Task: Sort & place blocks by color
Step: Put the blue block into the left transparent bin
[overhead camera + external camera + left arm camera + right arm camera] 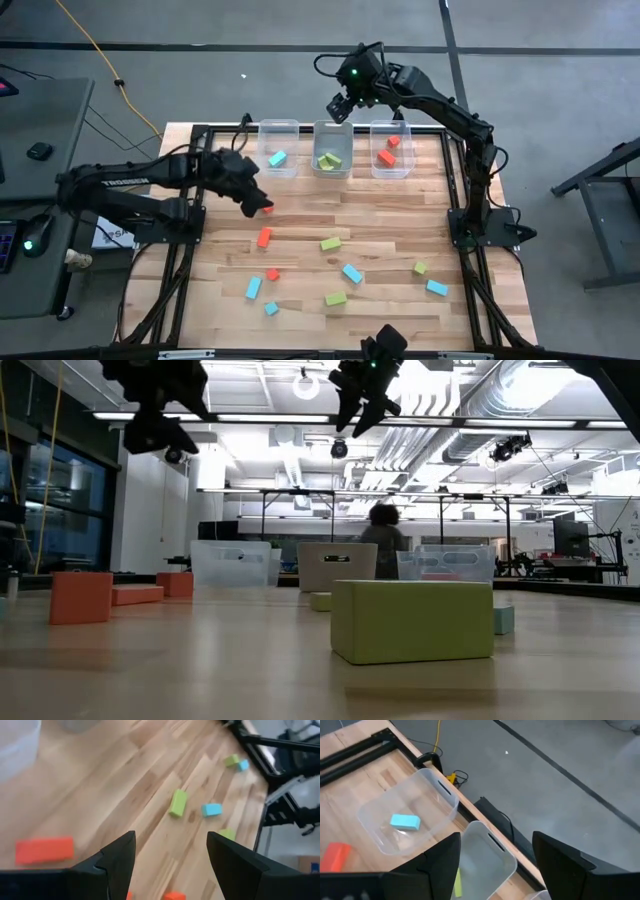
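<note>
Where blocks [331,243] scatter, wooden table [380,215] — grey floor [560,90]

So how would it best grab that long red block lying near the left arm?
Probably from straight above, jaws closing across the narrow width of the red bar at its middle. It lies flat on the table with bare wood on both long sides, so the open left gripper has room.
</note>
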Available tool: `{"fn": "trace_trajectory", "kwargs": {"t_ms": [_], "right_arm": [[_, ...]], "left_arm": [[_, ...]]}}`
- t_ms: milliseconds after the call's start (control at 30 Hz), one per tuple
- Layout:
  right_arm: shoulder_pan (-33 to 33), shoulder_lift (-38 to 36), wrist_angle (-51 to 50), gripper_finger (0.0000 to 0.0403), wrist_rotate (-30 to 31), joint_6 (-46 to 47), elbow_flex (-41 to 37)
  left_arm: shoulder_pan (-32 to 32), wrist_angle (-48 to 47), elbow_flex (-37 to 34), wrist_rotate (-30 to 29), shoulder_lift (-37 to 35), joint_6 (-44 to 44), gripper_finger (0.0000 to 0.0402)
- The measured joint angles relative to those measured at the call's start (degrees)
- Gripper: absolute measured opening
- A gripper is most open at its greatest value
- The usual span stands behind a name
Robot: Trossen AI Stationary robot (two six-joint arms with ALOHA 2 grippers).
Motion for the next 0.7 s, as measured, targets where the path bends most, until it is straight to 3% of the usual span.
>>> {"fn": "trace_trajectory", "kwargs": {"t_ms": [300, 500, 700], "right_arm": [[0.04, 0.00, -0.44, 0.0238, -0.08, -4.18, 0.00], [0.04, -0.01, -0.43, 0.0238, -0.08, -5.36, 0.00], [0.04, 0.00, -0.42, 0.0238, -0.08, -6.06, 0.00]], "left_arm": [[-10.47, -8.97, 0.00, -10.84, 0.30, -18.52, 0.0225], [-18.47, -16.11, 0.00, -12.55, 2.92, -30.75, 0.0225], [-25.48, -16.45, -0.02, -13.89, 6.89, -39.76, 0.0225]]}}
